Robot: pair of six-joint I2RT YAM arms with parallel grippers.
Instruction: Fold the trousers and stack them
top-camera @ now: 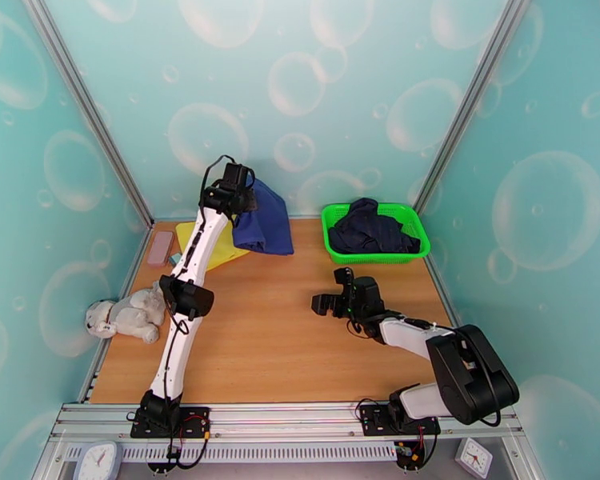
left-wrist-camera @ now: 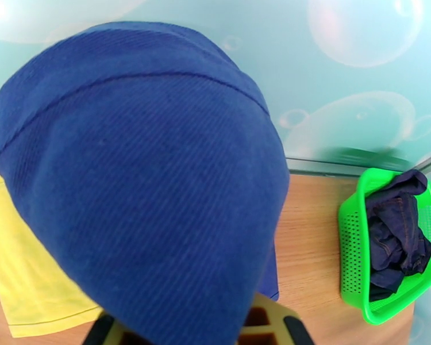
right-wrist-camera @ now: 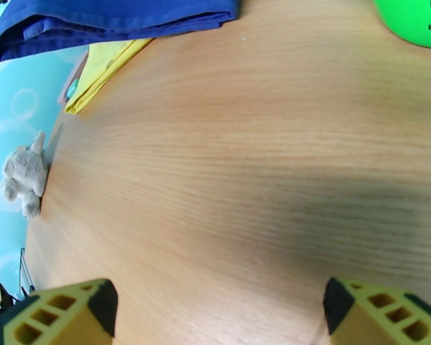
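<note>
The royal-blue trousers (top-camera: 266, 222) sit in the upper left-centre of the overhead frame, at the back of the wooden table (top-camera: 276, 346). Their top is bunched up against the wrist of the left arm (top-camera: 190, 266), and their lower edge reaches down to the table surface. The left jaws are closed on the cloth. In the left wrist view the blue fabric drapes over them and covers the left and centre of the frame, with only parts of the yellow, dark-edged fingers (left-wrist-camera: 103, 333) peeking out at the bottom edge. In the right wrist view the trousers lie in layered folds across the upper left corner. Beneath them a bright yellow cloth (top-camera: 220, 251) lies flat on the table, partly covered by the blue cloth. A pinkish flat object (top-camera: 160, 248) lies just beside the yellow cloth towards the left wall. A pale stuffed toy animal (top-camera: 128, 314) lies at the table's left edge, in the middle left of the overhead frame. At the upper right of the table stands a green perforated plastic basket (top-camera: 332, 234) holding a crumpled dark navy garment (top-camera: 372, 227), well apart from the trousers. The right arm (top-camera: 428, 346) reaches in low from the lower right. The right jaws stand wide open and hold nothing. They sit over bare wood in the centre right of the overhead frame, below the basket. Two small clocks (top-camera: 98, 460) sit along the bottom edge, one at each corner.
</note>
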